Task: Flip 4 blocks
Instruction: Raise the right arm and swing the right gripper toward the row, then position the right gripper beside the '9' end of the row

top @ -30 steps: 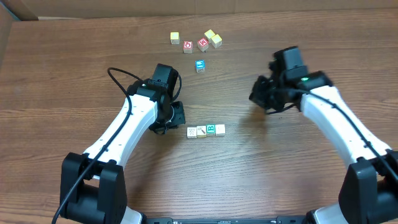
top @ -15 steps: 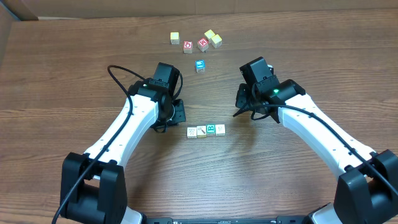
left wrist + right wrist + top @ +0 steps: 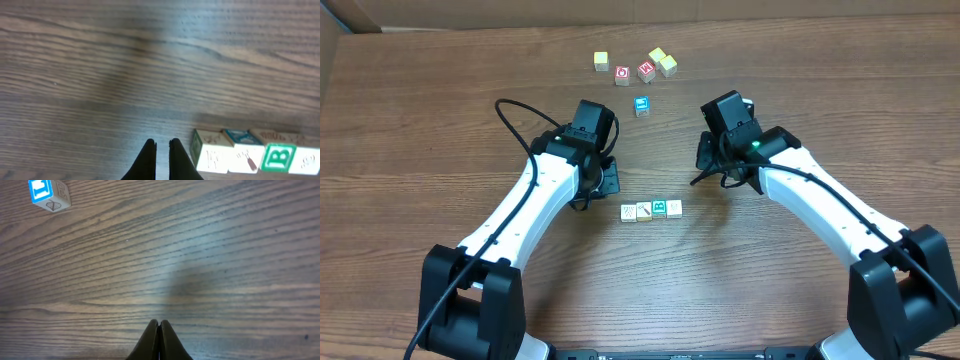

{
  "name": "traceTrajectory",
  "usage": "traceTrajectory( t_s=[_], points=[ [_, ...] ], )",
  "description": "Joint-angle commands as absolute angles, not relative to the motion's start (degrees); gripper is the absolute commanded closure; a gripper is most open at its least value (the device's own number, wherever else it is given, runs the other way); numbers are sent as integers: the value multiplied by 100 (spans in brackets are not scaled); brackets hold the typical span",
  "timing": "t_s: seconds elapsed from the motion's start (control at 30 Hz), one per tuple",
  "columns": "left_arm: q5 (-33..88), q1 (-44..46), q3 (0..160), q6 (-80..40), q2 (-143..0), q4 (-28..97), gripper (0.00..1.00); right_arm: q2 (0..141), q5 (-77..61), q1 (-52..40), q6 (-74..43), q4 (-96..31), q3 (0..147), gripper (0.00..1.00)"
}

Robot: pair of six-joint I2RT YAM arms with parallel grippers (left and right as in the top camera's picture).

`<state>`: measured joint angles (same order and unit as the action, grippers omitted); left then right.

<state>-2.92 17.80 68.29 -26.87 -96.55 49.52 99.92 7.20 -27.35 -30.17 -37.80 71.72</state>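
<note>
Left claw [image 3: 162, 146] hangs closed beside the blocks [image 3: 250, 156] on wood-grain table [image 3: 100, 75].

I have bare table [image 3: 740, 285] in front of the row of four blocks [image 3: 651, 210] and to its right. My left jaws, closed, crowd the row's left end, and my right jaws hang over bare wood behind it. Farther back stand a blue block [image 3: 641, 105] and a cluster of blocks [image 3: 645, 68].
</note>
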Motion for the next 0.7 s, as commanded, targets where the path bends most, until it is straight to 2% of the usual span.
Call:
traceTrajectory(
  t_s=[0.0,0.3,0.67],
  points=[
    [-491,1678,6914,-2816,-9708,4880,96,10075,812,-2692,-2801,-3638,7240,96],
    [-495,1629,6917,-2910,-9695,4812,96,10095,854,-2598,-2801,-3511,7325,96],
    [-123,1350,6917,-3087,-9697,4797,96,10051,486,-2467,-2801,-4727,8606,96]
  ],
)
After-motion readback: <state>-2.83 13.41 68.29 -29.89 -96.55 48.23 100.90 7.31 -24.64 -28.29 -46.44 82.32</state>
